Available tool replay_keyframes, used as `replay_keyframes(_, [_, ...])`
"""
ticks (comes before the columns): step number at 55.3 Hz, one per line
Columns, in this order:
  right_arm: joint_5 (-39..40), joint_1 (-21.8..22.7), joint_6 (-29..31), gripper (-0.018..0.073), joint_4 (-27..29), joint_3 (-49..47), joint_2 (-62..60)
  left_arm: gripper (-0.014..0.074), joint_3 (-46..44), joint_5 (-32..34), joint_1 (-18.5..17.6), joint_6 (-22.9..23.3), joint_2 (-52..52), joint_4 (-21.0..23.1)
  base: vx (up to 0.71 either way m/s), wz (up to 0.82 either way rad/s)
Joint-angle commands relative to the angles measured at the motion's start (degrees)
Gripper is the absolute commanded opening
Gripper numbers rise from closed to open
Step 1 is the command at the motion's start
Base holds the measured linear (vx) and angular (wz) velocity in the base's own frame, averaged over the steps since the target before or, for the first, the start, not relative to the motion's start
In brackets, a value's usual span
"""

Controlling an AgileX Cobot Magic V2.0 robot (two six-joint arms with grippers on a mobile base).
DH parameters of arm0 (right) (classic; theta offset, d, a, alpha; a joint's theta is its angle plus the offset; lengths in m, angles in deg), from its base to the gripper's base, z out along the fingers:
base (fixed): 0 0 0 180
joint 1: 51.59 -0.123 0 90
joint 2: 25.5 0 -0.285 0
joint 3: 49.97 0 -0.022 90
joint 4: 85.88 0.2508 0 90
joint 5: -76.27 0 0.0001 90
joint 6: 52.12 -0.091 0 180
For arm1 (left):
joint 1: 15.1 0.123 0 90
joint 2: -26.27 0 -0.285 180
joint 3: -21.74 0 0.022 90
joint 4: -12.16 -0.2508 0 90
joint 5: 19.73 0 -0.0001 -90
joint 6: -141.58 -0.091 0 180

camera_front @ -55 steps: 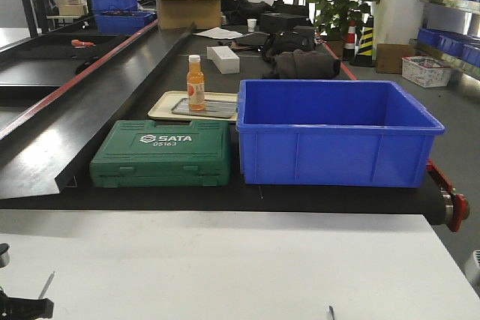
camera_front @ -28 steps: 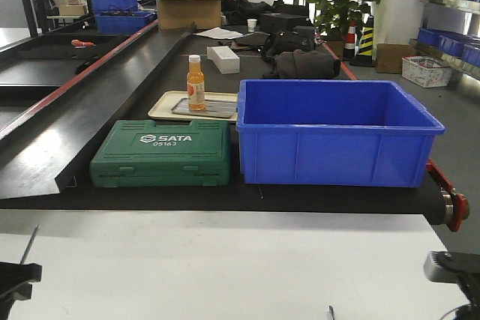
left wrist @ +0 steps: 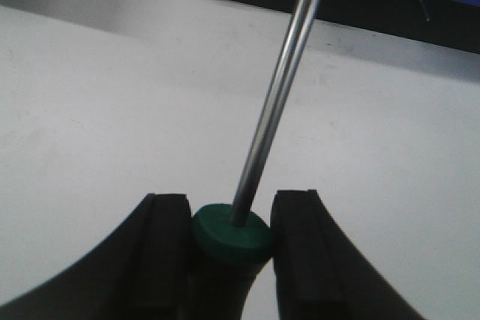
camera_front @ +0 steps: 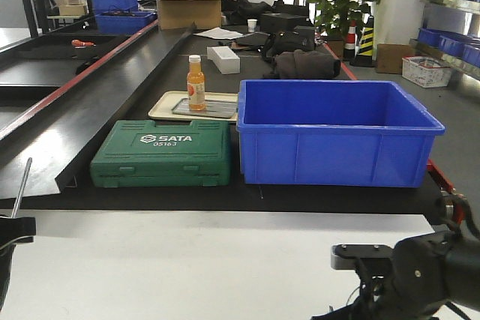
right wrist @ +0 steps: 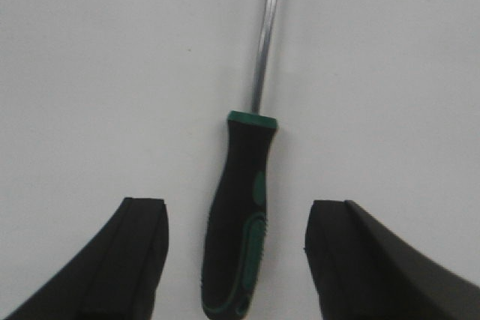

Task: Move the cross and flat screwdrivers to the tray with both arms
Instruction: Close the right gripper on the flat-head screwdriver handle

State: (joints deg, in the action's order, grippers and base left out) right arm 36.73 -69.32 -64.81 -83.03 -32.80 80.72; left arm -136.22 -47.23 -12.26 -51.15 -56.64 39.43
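My left gripper [left wrist: 230, 200] is shut on the green-and-black handle of a screwdriver [left wrist: 229, 234], whose steel shaft [left wrist: 281, 88] points up and away above the white table. In the front view that shaft [camera_front: 20, 185] rises at the far left above the left gripper [camera_front: 9, 231]. My right gripper [right wrist: 236, 207] is open, its jaws wide on either side of a second green-and-black screwdriver [right wrist: 238, 185] that lies flat on the table. I cannot tell either tip type. The beige tray [camera_front: 159, 108] sits on the black conveyor behind the green case.
An orange bottle [camera_front: 196, 82] stands on the tray. A green SATA tool case [camera_front: 161, 154] and a large blue bin [camera_front: 334, 131] stand on the conveyor in front of it. My right arm [camera_front: 420, 267] fills the lower right over the white table [camera_front: 187, 260].
My left gripper has risen with its screwdriver, so the shaft now stands higher at the left edge. My right arm has moved in from the right edge, over the second screwdriver.
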Motion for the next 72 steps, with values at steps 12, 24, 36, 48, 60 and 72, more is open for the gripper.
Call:
replay_keyframes(12, [1.5,-2.1,-5.5,0.0480,-2.1,-4.1,5.9,0.0000,-1.3,3.6,-0.7,0.2,2.2,1.6,0.00,0.00])
replay_keyframes(24, [4.5,-2.1,-11.3,0.0480,-7.3,-4.1,7.8,0.0000,-1.3,3.4,-0.7,0.0,2.2,1.6,0.00,0.00])
replay_keyframes(36, [4.7,-2.1,-11.2,0.0480,-7.3,-4.1,10.3,0.0000,-1.3,3.5,-0.7,0.0,2.2,1.6,0.00,0.00])
replay_keyframes(48, [4.9,-2.1,-11.1,0.0480,-7.2,-4.1,11.6,0.0000,-1.3,3.7,-0.7,0.0,2.2,1.6,0.00,0.00])
replay_keyframes(60, [4.7,-2.1,-11.1,0.0470,-6.8,-4.1,13.3,0.0000,-1.3,3.8,-0.7,0.0,2.2,1.6,0.00,0.00])
replay_keyframes(72, [4.7,-2.1,-11.1,0.0353,-6.6,-4.1,13.2,0.0000,-1.3,3.8,-0.7,0.0,2.2,1.6,0.00,0.00])
